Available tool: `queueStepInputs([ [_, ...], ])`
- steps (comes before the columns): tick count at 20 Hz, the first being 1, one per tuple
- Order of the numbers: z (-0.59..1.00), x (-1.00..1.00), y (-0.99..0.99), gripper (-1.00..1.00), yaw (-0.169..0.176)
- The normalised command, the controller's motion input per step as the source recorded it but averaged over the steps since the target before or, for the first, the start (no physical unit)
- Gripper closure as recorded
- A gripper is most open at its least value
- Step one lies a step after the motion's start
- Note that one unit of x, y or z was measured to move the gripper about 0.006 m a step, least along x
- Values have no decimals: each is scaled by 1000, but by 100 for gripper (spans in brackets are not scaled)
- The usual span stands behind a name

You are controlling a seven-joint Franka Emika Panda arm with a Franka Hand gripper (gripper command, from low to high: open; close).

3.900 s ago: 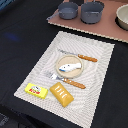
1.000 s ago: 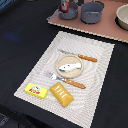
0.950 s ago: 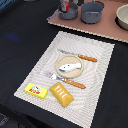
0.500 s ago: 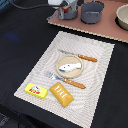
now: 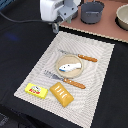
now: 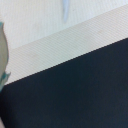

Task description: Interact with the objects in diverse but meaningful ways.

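Exterior view: the tool hangs over the striped placemat's far corner; its opening cannot be determined. The white-blue fish lies on its plate, the orange ridged biscuit block beside the yellow red-marked packet. Nothing appears handled.

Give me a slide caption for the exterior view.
White robot arm above striped placemat holding white-blue fish on plate, yellow packet, orange biscuit block.
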Motion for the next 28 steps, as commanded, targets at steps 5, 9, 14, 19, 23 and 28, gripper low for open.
queueStepInputs([
  [5, 120, 426, -954, -100, 0],
  [9, 94, 667, -809, -100, 0],
  [14, 182, 749, -757, -100, 0],
  [19, 148, 755, -730, -100, 0],
  [23, 20, 634, -749, -100, 13],
  [28, 11, 574, -778, -100, 19],
])
